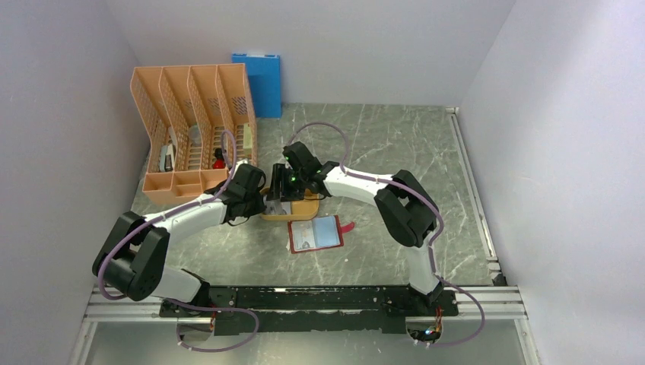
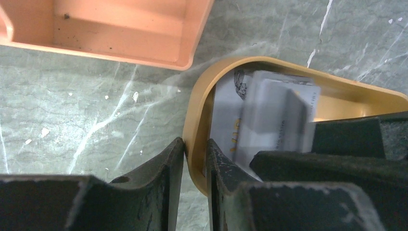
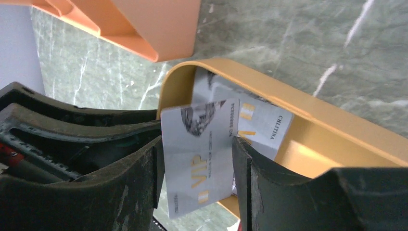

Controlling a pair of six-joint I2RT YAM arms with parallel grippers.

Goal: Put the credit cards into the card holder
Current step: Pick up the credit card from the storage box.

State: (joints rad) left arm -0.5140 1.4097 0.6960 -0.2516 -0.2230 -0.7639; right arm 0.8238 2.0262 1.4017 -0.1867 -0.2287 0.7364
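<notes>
Orange plastic marks the middle of the top view: a shallow oval orange plastic tray [image 1: 295, 215] sits on the grey marbled bench [image 1: 395, 152]. The left fingers [image 1: 258, 199] are at its left end and the right fingers [image 1: 284, 185] are close beside them. The dark red bifold card holder [image 1: 316, 233] lies open just near and right of the tray, pale pockets up, closer to the right arm. A tall orange slotted file rack [image 1: 194, 114] stands far left.

The left wrist view shows the left fingers [image 2: 175, 163] closed on the tray's rim [image 2: 195, 120], one outside and one inside. Within the tray lie the pale grey flat credit cards [image 2: 269, 115], loosely stacked; the holder is out of sight.

In the right wrist view the right fingers [image 3: 243, 163] pinch one pale VIP-printed card [image 3: 199, 154] across its short width. Its long axis runs along the fingers, and it is tilted up above the other cards [image 3: 262, 125]. This grip is hidden from above. By my judgement, the card must travel near and right to the holder and be turned to meet a pocket mouth.
</notes>
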